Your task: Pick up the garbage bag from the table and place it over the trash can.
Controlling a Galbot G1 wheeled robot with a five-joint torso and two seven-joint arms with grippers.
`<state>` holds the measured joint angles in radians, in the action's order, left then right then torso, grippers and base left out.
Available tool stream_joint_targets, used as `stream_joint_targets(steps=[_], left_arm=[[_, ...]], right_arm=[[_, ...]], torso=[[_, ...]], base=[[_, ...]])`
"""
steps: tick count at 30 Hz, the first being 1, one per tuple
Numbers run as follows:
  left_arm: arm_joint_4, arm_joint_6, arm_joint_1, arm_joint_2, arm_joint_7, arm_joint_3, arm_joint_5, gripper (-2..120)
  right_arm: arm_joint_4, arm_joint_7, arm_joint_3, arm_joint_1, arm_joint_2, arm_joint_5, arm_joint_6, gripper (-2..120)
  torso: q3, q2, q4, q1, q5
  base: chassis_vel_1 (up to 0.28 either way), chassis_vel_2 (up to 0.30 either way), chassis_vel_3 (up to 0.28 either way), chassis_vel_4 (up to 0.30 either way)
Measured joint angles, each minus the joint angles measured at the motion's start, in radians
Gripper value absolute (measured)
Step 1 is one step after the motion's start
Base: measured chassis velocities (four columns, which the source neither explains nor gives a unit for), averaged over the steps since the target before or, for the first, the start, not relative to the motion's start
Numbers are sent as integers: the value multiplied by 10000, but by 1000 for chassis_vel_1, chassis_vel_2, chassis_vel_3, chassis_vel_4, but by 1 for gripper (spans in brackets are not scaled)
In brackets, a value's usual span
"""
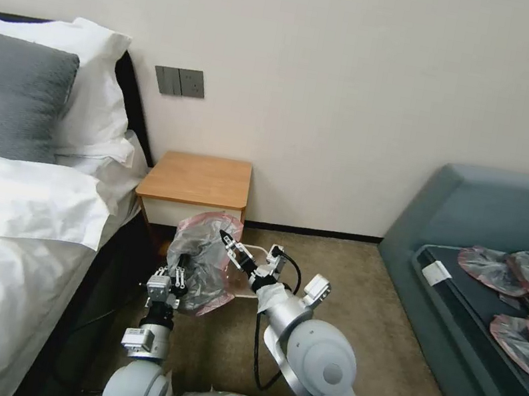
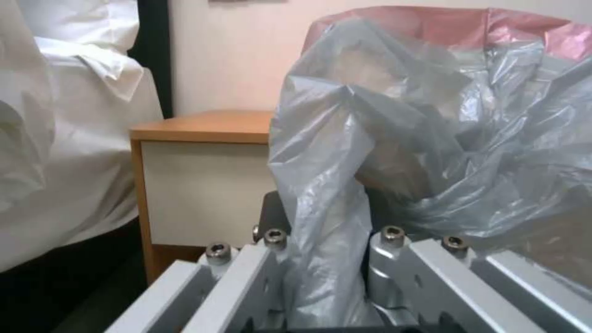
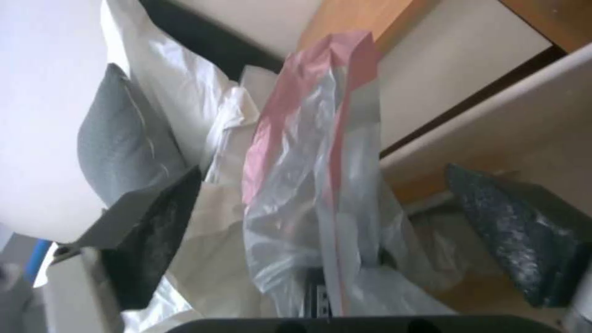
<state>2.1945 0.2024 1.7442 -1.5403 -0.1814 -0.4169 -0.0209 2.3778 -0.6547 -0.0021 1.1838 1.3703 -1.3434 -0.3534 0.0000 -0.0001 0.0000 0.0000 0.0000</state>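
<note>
The garbage bag [image 1: 203, 259], crinkly grey plastic with a pink-red rim, hangs in the air in front of the table [image 1: 196, 180]. My left gripper [image 1: 178, 276] holds it from below, shut on a fold of the grey plastic [image 2: 327, 259]. My right gripper [image 1: 229, 246] reaches in from the right at the bag's upper rim. Its dark fingers [image 3: 154, 231] stand wide open with the pink-edged plastic [image 3: 308, 138] between them. The cream trash can [image 3: 524, 115] sits low behind the bag, mostly covered by it.
A bed with white linen and pillows [image 1: 14, 197] runs close along the left. A teal-grey sofa [image 1: 490, 263] on the right carries several similar bags [image 1: 525, 296]. Brown carpet [image 1: 380, 352] lies open between the sofa and me.
</note>
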Motion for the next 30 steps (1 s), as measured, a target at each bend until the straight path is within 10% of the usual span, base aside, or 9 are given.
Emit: stream_joint_targets(steps=[26, 30], left_arm=[[242, -81, 192, -73, 38, 146, -108, 9], [243, -95, 186, -75, 46, 150, -105, 9]], right_arm=[[-250, 336, 310, 87, 110, 49, 134, 0], [-248, 357, 337, 89, 104, 69, 148, 0]], torso=[[-1, 0, 0, 0, 0], [-1, 1, 0, 0, 1]], base=[[0, 0, 0, 0], [0, 0, 0, 0]])
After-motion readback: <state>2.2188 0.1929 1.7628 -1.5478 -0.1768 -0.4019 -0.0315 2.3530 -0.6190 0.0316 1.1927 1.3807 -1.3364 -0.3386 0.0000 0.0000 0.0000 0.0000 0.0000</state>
